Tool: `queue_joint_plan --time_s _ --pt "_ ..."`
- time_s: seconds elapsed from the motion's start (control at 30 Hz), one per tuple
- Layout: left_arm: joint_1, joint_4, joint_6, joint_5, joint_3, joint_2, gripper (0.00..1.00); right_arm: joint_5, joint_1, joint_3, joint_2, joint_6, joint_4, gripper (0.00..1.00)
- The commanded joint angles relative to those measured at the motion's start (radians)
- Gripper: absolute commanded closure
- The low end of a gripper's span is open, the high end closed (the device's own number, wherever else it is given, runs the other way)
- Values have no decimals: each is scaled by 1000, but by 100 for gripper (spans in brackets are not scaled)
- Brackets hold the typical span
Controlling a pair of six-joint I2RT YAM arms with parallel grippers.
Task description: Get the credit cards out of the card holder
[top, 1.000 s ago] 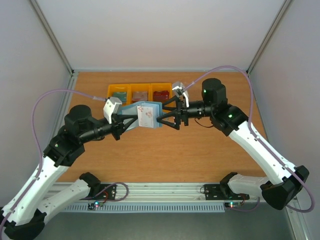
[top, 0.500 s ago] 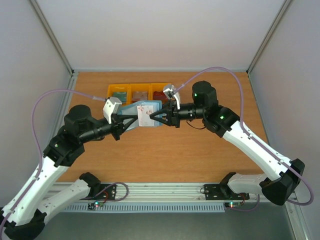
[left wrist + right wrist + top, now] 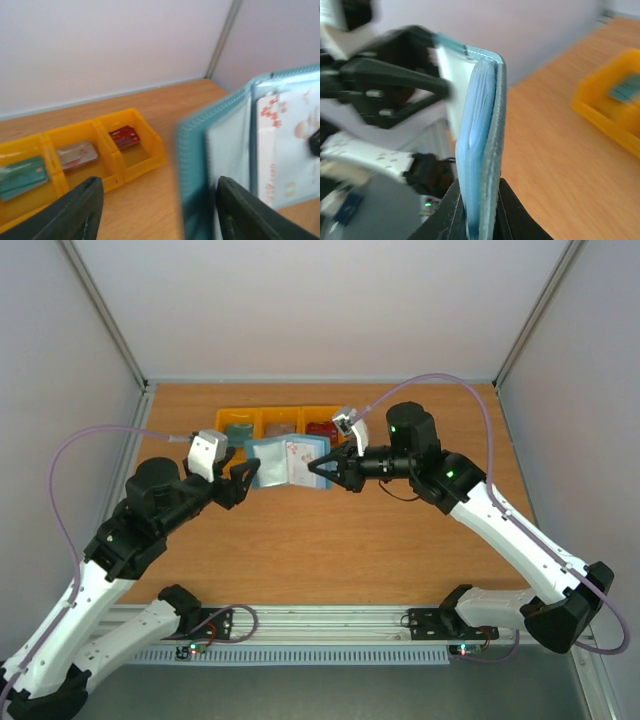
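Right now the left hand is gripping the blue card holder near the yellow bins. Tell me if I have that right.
Not quite: the right hand is gripping the card holder, its fingers closed on the lower edge, as the right wrist view shows. The left hand is open and off it. The rest holds: the holder is near the yellow bins.

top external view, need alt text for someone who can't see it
Seen from above, the right gripper is shut on the right edge of an open teal card holder over a wooden table, while the left gripper stands open at its left edge. Behind them, a row of yellow bins holds cards.
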Motion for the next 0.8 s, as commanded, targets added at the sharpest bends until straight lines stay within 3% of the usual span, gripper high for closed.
queue_joint_plan --time_s 0.0,0.13,0.23,0.3,0.43,0.57,0.67,0.77 --pt "15 32 121 -72 -1 -47 32 464 -7 145 30 35 -356 99" --pt "15 129 192 256 -28 -133 28 715 -8 182 71 38 -469 99" --pt "14 185 202 575 -9 -104 37 737 0 206 84 42 -466 99" --pt "7 211 98 662 26 -34 39 795 18 232 103 40 -475 99" --pt "-56 239 -103 593 62 110 40 780 60 265 132 20 -461 99" --pt "-74 369 -250 560 35 210 40 567 77 228 97 -4 -370 99" --pt "-74 403 -291 563 -9 214 41 410 79 187 53 -31 -304 99" --pt "-66 322 -275 488 -50 181 46 297 78 142 2 -50 -241 99"
